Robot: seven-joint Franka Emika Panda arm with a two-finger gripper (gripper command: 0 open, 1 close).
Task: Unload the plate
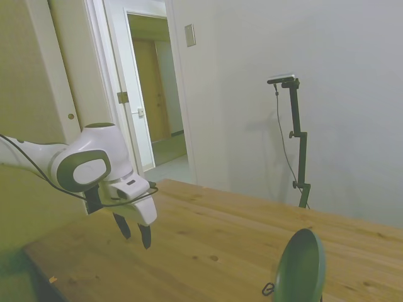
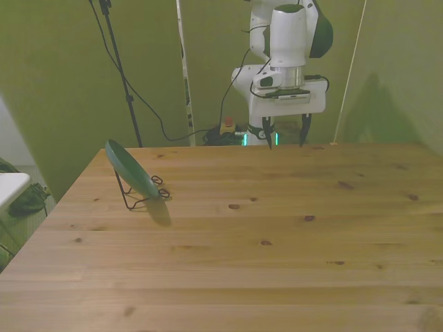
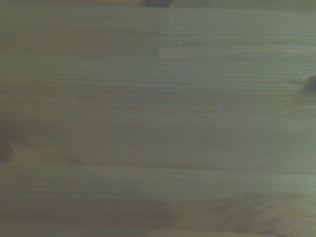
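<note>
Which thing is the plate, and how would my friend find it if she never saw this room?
Start at the big wooden table and look toward the front view's left side, away from the gripper. A thin black wire stand sits there, and the plate leans tilted on it. It is the only round, dark green thing on the table.

Arm [image 2: 287,34] raised, wrist vertical; gripper [image 2: 284,137] pointing straight down, fingers [image 1: 145,235] spread apart, holding nothing.

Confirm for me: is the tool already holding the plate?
No, the tool hangs open and empty at the table's far edge, while the plate leans on its wire stand.
</note>
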